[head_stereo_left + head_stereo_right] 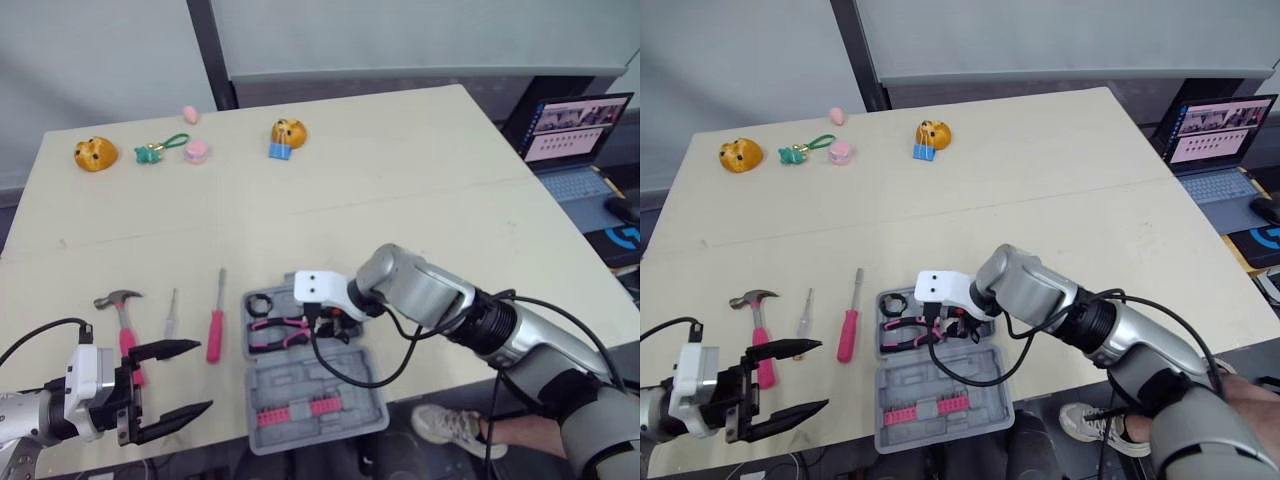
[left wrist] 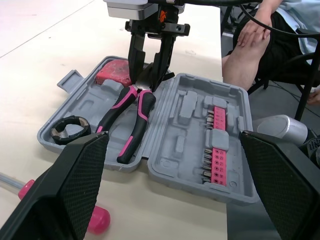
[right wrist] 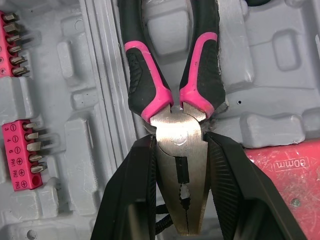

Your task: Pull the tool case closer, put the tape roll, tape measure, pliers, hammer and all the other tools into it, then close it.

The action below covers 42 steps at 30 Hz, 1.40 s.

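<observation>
The grey tool case point(image 1: 310, 395) lies open at the table's front edge, with a pink bit strip point(image 1: 295, 410) in the near half. In its far half are the black tape roll point(image 1: 260, 303), the red tape measure point(image 2: 116, 72) and the pink-handled pliers point(image 1: 275, 330). My right gripper point(image 3: 180, 145) is opening around the pliers' steel head, low in the tray. The pink-handled hammer point(image 1: 122, 310), a small screwdriver point(image 1: 171, 315) and a pink screwdriver point(image 1: 215, 330) lie left of the case. At the front left my left gripper point(image 1: 204, 376) is open, above the hammer's handle.
Small toys sit along the far side: an orange plush point(image 1: 95, 153), a green keyring point(image 1: 160, 148), a pink piece point(image 1: 196, 151) and an orange toy with a blue clip point(image 1: 287, 133). A laptop point(image 1: 575, 140) stands off to the right. A person's shoe point(image 1: 440, 420) shows below the front edge.
</observation>
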Tool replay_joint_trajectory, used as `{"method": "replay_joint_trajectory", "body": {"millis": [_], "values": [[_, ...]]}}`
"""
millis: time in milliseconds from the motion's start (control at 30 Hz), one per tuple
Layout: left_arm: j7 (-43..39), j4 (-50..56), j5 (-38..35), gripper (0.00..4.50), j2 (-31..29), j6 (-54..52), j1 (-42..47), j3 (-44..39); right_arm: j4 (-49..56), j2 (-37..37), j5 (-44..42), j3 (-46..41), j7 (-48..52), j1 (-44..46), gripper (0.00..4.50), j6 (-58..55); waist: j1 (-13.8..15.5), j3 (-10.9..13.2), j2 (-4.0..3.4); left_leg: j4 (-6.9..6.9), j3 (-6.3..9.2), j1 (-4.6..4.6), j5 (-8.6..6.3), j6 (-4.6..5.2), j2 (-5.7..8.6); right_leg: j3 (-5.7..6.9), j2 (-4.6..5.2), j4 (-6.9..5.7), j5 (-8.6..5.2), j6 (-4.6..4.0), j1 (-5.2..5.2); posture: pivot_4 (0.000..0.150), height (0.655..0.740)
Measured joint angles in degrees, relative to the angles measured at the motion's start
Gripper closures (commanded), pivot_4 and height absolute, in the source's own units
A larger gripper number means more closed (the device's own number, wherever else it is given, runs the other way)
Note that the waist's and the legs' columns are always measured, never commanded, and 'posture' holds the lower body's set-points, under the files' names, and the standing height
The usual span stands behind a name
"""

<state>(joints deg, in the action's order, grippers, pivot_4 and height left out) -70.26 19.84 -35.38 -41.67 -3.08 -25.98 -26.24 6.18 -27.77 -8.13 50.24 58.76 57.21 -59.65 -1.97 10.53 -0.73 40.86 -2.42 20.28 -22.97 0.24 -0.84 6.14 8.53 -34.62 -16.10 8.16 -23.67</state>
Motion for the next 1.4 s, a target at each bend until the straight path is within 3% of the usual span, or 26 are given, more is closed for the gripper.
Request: {"method": "replay_joint_trajectory", "body": {"millis": [167,400,533,633,833,867,1033,1400], "values": [[0.15,0.07,0.0,0.0,0.0,-0.06,0.41,0.34,-0.05,-0.14,0.23,-0.02,0.36,-0.02,0.15,0.07,0.03,0.0,0.0,0.0,0.0,0.0,-0.01,0.0,0.0,0.0,0.0,0.0,0.0,0.0,0.0,0.15,0.74],[0.16,0.06,0.0,0.0,-0.01,-0.32,1.27,1.17,7.54,-5.75,-2.93,-6.1,3.61,3.12,0.15,-4.48,0.23,0.01,-0.01,0.05,0.12,0.03,-0.02,-0.01,-0.01,0.01,0.0,0.0,0.0,0.0,0.0,0.15,0.74],[0.42,0.02,0.01,0.0,0.03,-0.66,2.72,2.39,12.06,-6.24,-5.11,-12.38,2.26,-1.01,0.15,-5.26,0.37,-0.05,0.08,0.06,0.11,0.03,-0.05,-0.02,-0.01,0.02,0.01,0.0,0.0,-0.01,0.02,0.15,0.74],[0.71,-0.03,0.02,0.0,0.11,-0.79,3.02,2.93,13.78,-5.96,-5.47,-16.29,-0.77,-9.41,1.02,-1.76,0.36,-0.06,0.11,0.07,0.05,0.04,-0.08,-0.01,0.01,0.01,0.02,0.02,0.0,0.0,0.03,0.15,0.74],[0.73,-0.08,0.02,0.0,0.1,-1.09,4.19,3.6,14.11,-1.93,-6.95,-25.0,-6.58,-21.31,4.19,5.36,0.32,-0.05,0.09,0.08,-0.02,0.0,-0.07,-0.01,-0.01,-0.01,-0.01,-0.02,0.0,0.0,0.03,0.15,0.74],[0.73,-0.12,0.02,0.0,0.1,-1.17,4.35,3.78,14.11,-1.08,-7.1,-25.85,-7.14,-22.55,4.46,6.75,0.33,-0.05,0.1,0.08,-0.01,0.01,-0.07,-0.01,-0.01,0.0,-0.01,-0.02,0.0,0.0,0.03,0.15,0.74],[0.76,-0.3,0.02,0.0,0.06,-1.62,5.56,4.31,13.99,2.23,-7.05,-27.75,-9.19,-28.52,4.46,15.17,0.33,-0.05,0.1,0.08,-0.02,0.0,-0.07,-0.01,0.0,-0.01,0.0,-0.01,0.0,0.0,0.05,0.15,0.74],[0.6,-0.41,0.02,0.0,-0.68,-3.06,7.3,4.68,5.53,6.39,-3.46,-25.07,-9.4,-31.63,4.46,27.09,0.31,-0.05,0.1,0.08,-0.02,-0.02,-0.07,-0.01,0.0,0.0,-0.01,-0.03,0.0,0.0,0.05,0.15,0.74]]}}
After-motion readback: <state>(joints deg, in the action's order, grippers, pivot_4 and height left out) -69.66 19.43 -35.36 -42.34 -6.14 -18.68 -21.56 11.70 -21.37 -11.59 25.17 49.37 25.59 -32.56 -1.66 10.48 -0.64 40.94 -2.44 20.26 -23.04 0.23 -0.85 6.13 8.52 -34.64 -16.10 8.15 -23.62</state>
